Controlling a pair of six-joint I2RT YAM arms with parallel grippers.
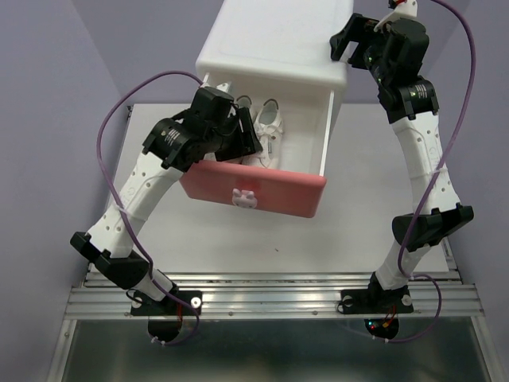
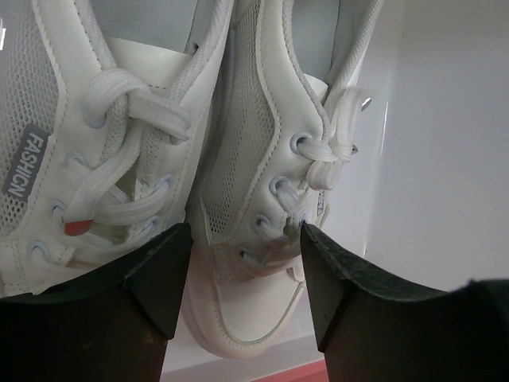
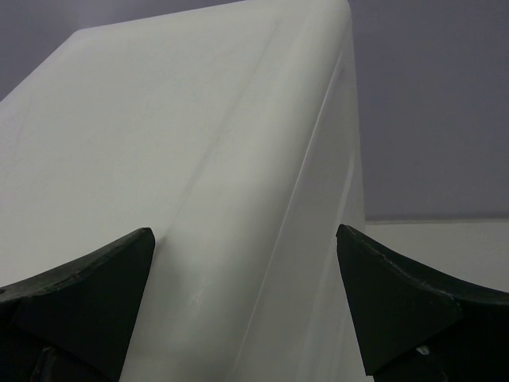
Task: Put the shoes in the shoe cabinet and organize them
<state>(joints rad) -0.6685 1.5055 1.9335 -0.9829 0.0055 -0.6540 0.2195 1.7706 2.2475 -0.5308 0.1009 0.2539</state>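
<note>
The white shoe cabinet (image 1: 278,40) stands at the table's far edge. Its darker pink drawer (image 1: 278,191) with a white bunny knob (image 1: 244,198) is pulled open. The white pair lies side by side inside, toes toward the pink front. My left gripper (image 2: 242,239) reaches into the drawer (image 1: 242,139) and is opening around the right white shoe (image 2: 254,159) near its toe. The other white shoe (image 2: 103,159) lies just left of it. My right gripper (image 3: 245,239) is open, straddling the cabinet's top right corner (image 1: 346,44). The orange shoes are out of view.
The white table (image 1: 374,207) lies bare to the right of and in front of the drawer. The drawer's white floor (image 2: 445,159) shows to the right of the shoes. Lilac walls close in behind and at both sides.
</note>
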